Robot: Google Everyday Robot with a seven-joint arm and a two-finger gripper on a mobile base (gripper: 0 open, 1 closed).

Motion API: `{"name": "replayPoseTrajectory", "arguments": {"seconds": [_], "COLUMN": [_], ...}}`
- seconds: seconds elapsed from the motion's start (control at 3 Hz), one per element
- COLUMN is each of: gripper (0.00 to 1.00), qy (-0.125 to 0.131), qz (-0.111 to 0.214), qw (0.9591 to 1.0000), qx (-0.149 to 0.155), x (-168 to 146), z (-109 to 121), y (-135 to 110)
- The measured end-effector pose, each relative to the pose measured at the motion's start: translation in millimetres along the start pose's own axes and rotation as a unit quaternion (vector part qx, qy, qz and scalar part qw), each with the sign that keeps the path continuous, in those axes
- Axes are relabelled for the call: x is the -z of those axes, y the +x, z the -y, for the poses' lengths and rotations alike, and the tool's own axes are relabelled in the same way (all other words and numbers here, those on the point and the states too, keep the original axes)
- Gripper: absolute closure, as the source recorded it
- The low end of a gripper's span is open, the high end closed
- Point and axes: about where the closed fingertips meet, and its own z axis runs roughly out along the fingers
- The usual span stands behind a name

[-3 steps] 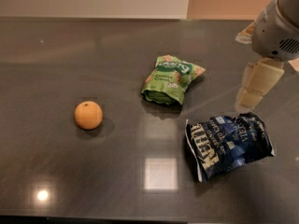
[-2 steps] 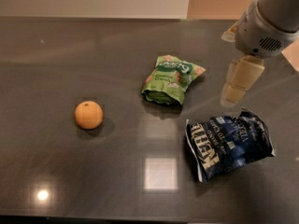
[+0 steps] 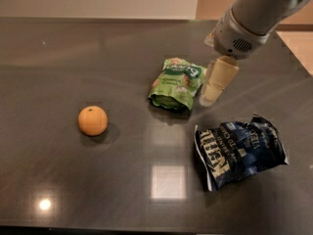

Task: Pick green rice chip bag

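Green rice chip bag (image 3: 177, 83) lies on desk (image 3: 73, 53); end effector (image 3: 213, 93) hangs just beside it, fully open.

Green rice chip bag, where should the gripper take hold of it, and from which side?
Likely from above, across the puffy middle of the green rice chip bag, closing over its narrower width. It lies flat on the table, so no edge stands up for a sideways grab. The gripper hangs beside its picture-right edge, a short shift away.
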Motion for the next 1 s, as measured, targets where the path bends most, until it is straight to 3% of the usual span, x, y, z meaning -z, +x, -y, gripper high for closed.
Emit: {"name": "replayPoseTrajectory", "arguments": {"seconds": [1.0], "gripper": [0.0], "qy": [-0.032], "qz": [0.014], "qw": [0.999], "qx": [-0.026], "x": [-62.7], "z": [16.4], "y": [-46.1]}}
